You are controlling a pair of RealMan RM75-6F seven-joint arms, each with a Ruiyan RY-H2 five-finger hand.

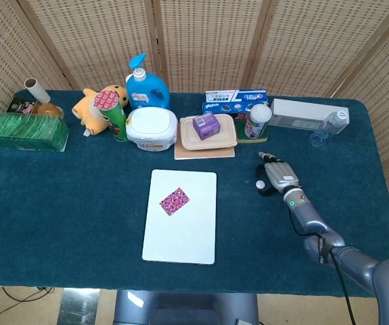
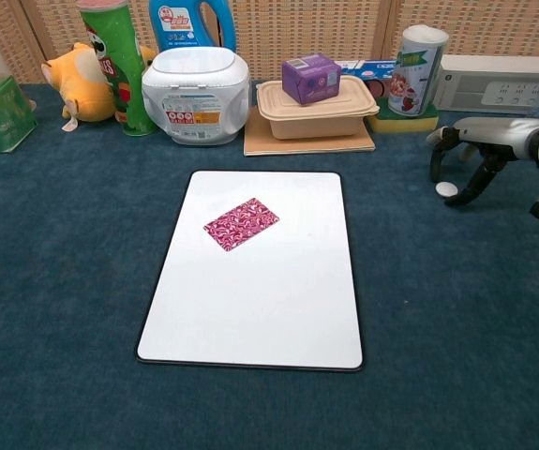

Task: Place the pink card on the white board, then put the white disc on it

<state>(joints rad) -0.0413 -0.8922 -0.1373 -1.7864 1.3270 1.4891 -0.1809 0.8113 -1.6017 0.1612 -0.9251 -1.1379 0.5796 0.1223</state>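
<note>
The pink patterned card (image 1: 174, 201) (image 2: 241, 224) lies flat on the upper left part of the white board (image 1: 180, 237) (image 2: 260, 309). A small white disc (image 1: 260, 183) (image 2: 447, 188) rests on the blue cloth to the right of the board. My right hand (image 1: 279, 176) (image 2: 480, 150) arches over the disc with its fingers pointing down and spread. The disc sits on the cloth between the thumb and the other fingers, and I see no grip on it. Only a dark fingertip of my left hand is in view, at the left edge of the head view.
Along the back stand a white tub (image 2: 196, 82), a beige lidded box (image 2: 316, 108) with a purple carton on it, a green can (image 2: 114, 56), a plush toy (image 2: 72, 80), a snack tin (image 2: 414, 66) and a white box (image 2: 499, 82).
</note>
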